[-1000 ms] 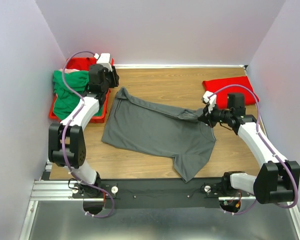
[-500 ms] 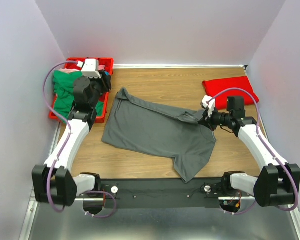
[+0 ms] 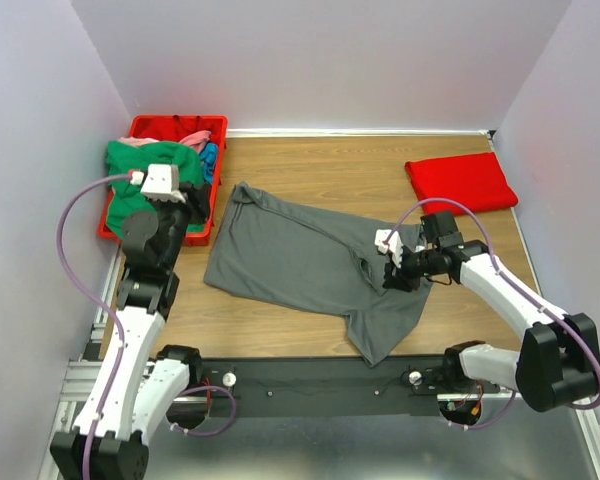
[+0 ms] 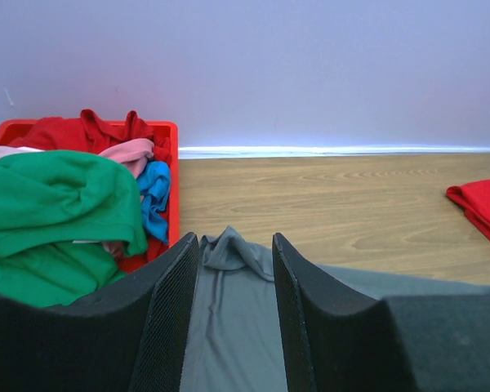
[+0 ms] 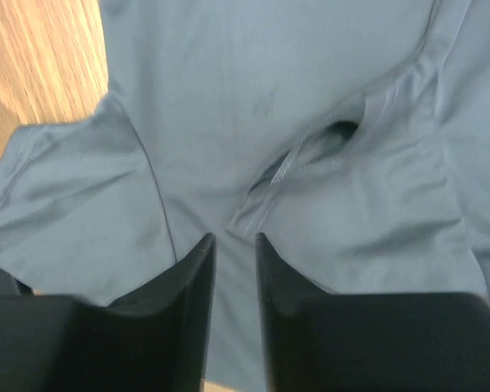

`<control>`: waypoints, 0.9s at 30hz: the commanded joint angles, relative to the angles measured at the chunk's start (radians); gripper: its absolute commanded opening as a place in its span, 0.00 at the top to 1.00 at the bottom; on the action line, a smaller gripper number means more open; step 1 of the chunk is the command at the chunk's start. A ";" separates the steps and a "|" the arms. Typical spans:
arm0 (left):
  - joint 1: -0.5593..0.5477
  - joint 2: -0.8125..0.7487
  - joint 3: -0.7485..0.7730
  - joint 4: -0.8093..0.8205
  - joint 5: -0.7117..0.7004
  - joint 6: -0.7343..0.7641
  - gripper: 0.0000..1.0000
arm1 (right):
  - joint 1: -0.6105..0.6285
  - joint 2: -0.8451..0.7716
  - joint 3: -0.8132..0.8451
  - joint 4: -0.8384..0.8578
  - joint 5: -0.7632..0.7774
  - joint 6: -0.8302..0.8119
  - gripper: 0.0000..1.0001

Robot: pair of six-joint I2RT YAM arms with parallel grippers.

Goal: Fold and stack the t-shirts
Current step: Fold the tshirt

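One dark grey cloth t-shirt lies spread mid-table, its collar area just under the right gripper. That gripper's fingers stand narrowly parted and grip nothing. The left gripper, partly open and empty, hovers left of the shirt by the red plastic bin. Bare wooden table shows beyond the shirt's far edge, and a folded bright red t-shirt sits far right.

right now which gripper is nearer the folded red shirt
Right. Right gripper is over the grey shirt, short of the folded red shirt; left gripper is by the red bin.
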 commanded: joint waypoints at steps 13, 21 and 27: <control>0.001 -0.269 -0.105 -0.138 -0.016 0.036 0.46 | 0.041 0.345 0.380 -0.051 0.071 0.261 0.51; 0.000 -0.272 -0.108 -0.129 -0.010 0.033 0.46 | 0.144 0.485 0.437 -0.037 0.226 0.328 0.51; 0.001 -0.272 -0.110 -0.128 -0.005 0.033 0.46 | 0.172 0.530 0.466 -0.011 0.313 0.360 0.58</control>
